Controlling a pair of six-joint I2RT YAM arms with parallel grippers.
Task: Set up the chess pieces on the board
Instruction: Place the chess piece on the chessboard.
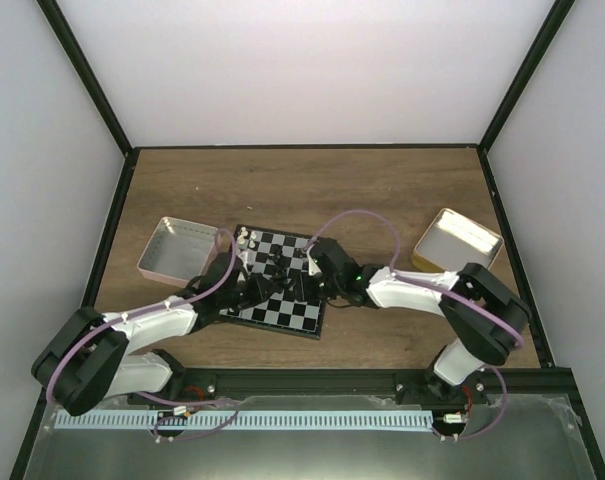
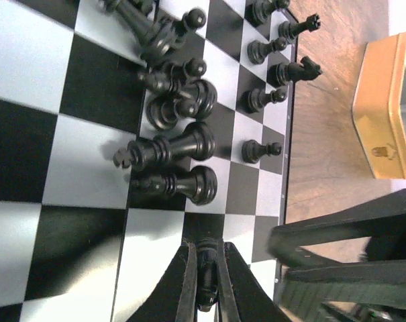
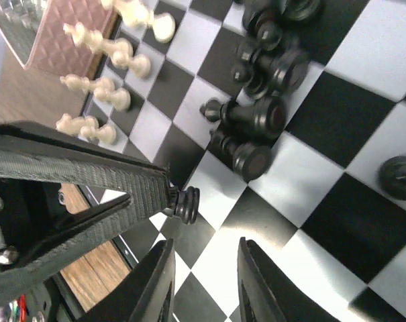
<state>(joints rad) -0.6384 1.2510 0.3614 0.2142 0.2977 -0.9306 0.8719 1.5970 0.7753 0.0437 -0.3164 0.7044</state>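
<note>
One black piece (image 2: 206, 268) is clenched in the left end effector (image 2: 206, 249) — tiny, light, rigid, slick; grip its narrow waist. The right end effector (image 3: 206, 249) is released and empty.

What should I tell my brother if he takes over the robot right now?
Left pincer: shut on one black piece, over the board.
Right pincer: open and empty, right beside the left one.
Done: white pieces are lined up along the edge by the pink tin. Some black pieces stand along the edge by the yellow tin.
Left: a heap of black pieces lies tipped over mid-board. Each needs standing on its own square, probably starting with the held one.
</note>
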